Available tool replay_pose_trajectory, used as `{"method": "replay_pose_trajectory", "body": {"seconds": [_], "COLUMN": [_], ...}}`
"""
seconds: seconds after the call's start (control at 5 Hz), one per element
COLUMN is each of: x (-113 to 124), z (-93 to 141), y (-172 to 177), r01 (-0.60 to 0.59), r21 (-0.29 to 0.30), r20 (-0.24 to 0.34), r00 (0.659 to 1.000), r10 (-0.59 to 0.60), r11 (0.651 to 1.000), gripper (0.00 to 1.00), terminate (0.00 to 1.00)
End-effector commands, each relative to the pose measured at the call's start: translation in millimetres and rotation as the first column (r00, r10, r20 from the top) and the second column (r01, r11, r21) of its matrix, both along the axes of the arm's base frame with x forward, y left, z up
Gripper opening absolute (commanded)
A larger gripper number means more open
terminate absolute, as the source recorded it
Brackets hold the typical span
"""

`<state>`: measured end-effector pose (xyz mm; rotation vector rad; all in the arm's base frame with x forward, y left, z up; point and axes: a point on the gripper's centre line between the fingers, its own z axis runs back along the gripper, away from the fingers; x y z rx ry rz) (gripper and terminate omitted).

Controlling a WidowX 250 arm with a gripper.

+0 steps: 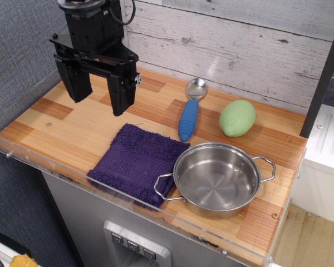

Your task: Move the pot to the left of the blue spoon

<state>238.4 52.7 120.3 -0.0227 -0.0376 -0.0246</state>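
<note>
The pot (216, 179) is a shallow shiny steel pot with two wire loop handles. It stands empty at the front right of the wooden counter, its left handle over the edge of a purple cloth (134, 159). The blue spoon (189, 113) lies behind the pot, blue ribbed handle toward the front and metal bowl toward the wall. My gripper (99, 93) is black, hangs above the back left of the counter, well left of the spoon and pot. Its fingers are spread apart and hold nothing.
A green egg-shaped object (237, 118) lies right of the spoon. A clear plastic lip (117, 189) runs along the counter's front edge. A plank wall (239, 50) stands behind. Bare wood (61, 128) lies left of the cloth.
</note>
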Motion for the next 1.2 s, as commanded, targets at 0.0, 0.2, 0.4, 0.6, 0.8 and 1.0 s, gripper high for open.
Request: {"method": "replay_pose_trajectory", "body": {"seconds": [0.0,0.2,0.4,0.6,0.8,1.0], "x": [0.0,15.7,24.3,32.6,45.1,60.4], "z": [0.0,-8.8,-9.3,-14.5,-33.7,-54.7], "y": [0.0,-36.1,-60.4,-71.6,-72.3,-71.7], "r01": [0.0,-0.02,0.04,0.132,0.303,0.352], "r21": [0.0,0.0,-0.057,-0.055,-0.049,-0.085], "r20": [0.0,0.016,0.093,0.148,0.166,0.168], "r00": [1.0,1.0,0.995,0.981,0.942,0.927], "r10": [0.0,0.02,-0.034,-0.123,-0.292,-0.335], "r11": [1.0,1.0,0.998,0.99,0.952,0.932], "gripper": [1.0,1.0,1.0,1.0,1.0,1.0], "terminate": [0.0,0.0,0.0,0.0,0.0,0.0]}}
